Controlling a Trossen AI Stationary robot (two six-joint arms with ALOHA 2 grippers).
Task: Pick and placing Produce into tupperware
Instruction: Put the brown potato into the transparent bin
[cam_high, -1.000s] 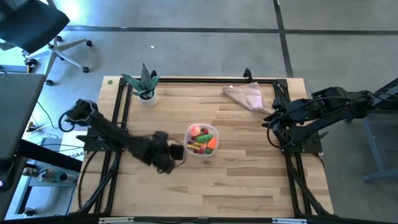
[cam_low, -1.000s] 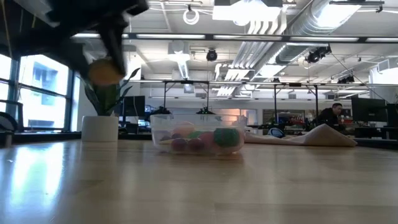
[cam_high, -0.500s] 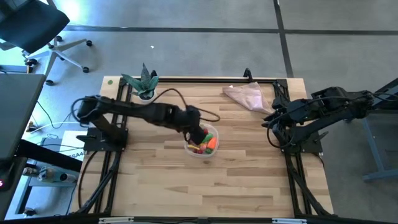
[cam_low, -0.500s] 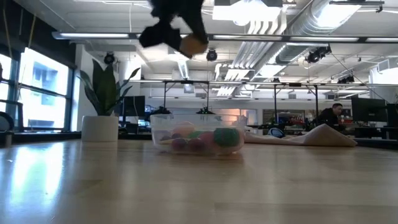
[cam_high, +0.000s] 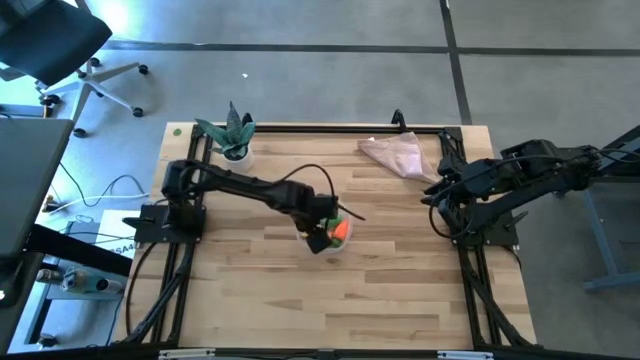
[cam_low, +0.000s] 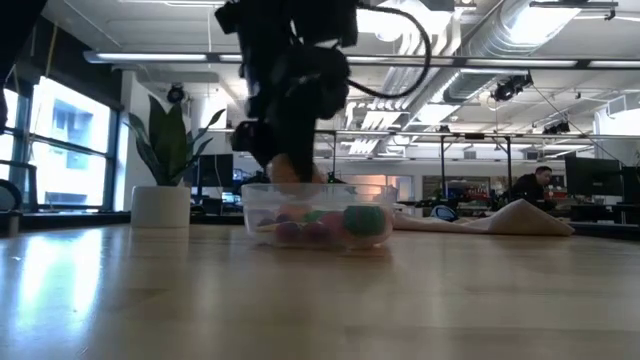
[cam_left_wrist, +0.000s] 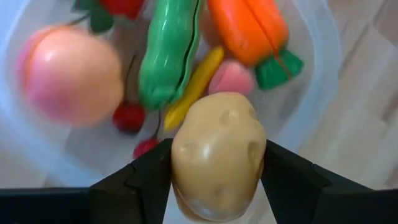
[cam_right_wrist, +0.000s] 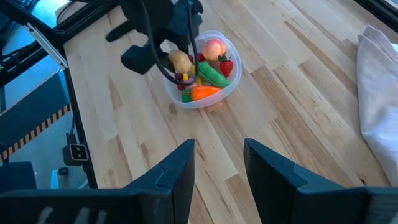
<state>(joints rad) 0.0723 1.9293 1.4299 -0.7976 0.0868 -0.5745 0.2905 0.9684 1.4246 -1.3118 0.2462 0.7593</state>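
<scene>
The clear round tupperware (cam_high: 341, 243) (cam_low: 315, 222) stands on the wooden table near its middle. In it lie a pink-red round piece (cam_left_wrist: 68, 74), a green pod (cam_left_wrist: 168, 56), an orange carrot (cam_left_wrist: 249, 28), a yellow piece (cam_left_wrist: 193, 87) and small dark-red bits (cam_left_wrist: 127, 116). My left gripper (cam_high: 320, 234) (cam_left_wrist: 217, 171) hangs just over the tub's rim, shut on a beige potato (cam_left_wrist: 214, 143) (cam_right_wrist: 181, 62). At the table's right edge, my right gripper (cam_right_wrist: 217, 168) stays raised and open, with nothing between its fingers. My left gripper pinches the potato by its two opposite sides (cam_left_wrist: 180, 158) between its two fingers (cam_left_wrist: 146, 177). The fingers come from above, pointing steeply down. The potato is lifted clear, just above the produce in the tub.
A potted green plant (cam_high: 236, 140) stands at the far left of the table. A pinkish-beige cloth (cam_high: 398, 155) lies at the far right. Black frame rails run along the table's left and right sides. A person (cam_low: 530, 185) sits far off in the room.
My left gripper has carried the potato from the tub's near-left side up and toward the table's right, over the tub, then down to the rim. It has rolled about its own line on the way. The potato stays pinched.
</scene>
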